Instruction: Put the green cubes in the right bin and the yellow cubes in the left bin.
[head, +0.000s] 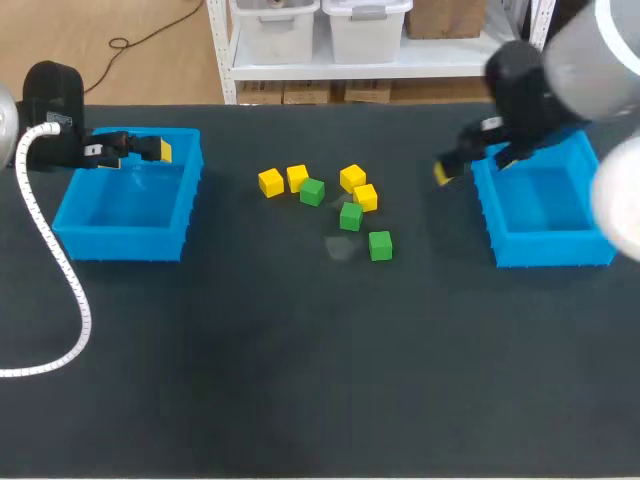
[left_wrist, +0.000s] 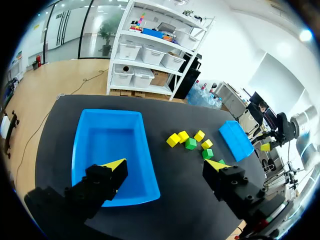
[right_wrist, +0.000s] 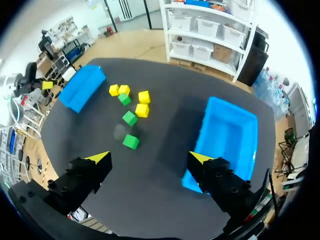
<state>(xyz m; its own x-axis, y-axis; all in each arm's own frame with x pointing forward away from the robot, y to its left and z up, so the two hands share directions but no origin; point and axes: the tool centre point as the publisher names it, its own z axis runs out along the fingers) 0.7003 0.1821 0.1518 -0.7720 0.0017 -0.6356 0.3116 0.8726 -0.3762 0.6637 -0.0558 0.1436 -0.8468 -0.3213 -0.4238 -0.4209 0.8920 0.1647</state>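
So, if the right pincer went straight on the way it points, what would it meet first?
Most likely bare table, between the nearest green cube and the right bin. Nothing else seems ahead of the right pincer, though depth is unclear.

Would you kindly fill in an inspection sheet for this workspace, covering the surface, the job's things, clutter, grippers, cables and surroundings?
Surface: dark table, with a faint pale mark near the middle.
Job's things: four yellow cubes and three green cubes lie loose in a bunch at the middle; the left bin and right bin hold no cubes.
Clutter: nothing seen.
Grippers: left gripper open and empty, over the left bin; right gripper open and empty, at the right bin's rim on the cubes' side.
Cables: white ribbed hose from the left arm loops across the table's left part.
Surroundings: nothing seen reaching over the table.
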